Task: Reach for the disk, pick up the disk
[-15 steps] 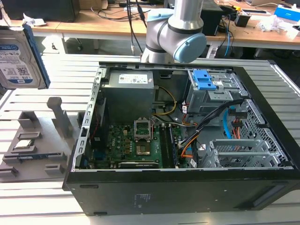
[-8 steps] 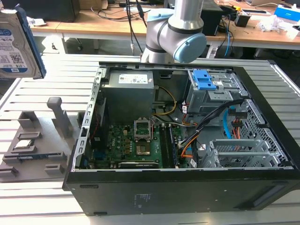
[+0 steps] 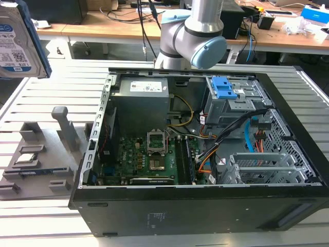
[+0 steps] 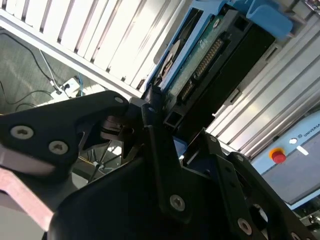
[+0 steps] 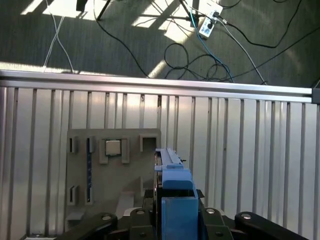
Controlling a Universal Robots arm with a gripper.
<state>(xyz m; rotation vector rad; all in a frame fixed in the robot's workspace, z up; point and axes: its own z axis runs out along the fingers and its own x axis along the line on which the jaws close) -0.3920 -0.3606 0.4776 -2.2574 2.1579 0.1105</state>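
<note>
Disk with barcode label held aloft at the exterior view's left edge, clamped in closed pincer, open case on tabletop, motherboard and blue-latched drive cage housed inside

Item, arm: grey tube with pale-blue joint caps, which I see rising by the far edge of the table in the exterior view.

Item, gripper: black linkage fingers closed (squarely, from what I can see) on the disk, raised above the table near its edge.
</note>
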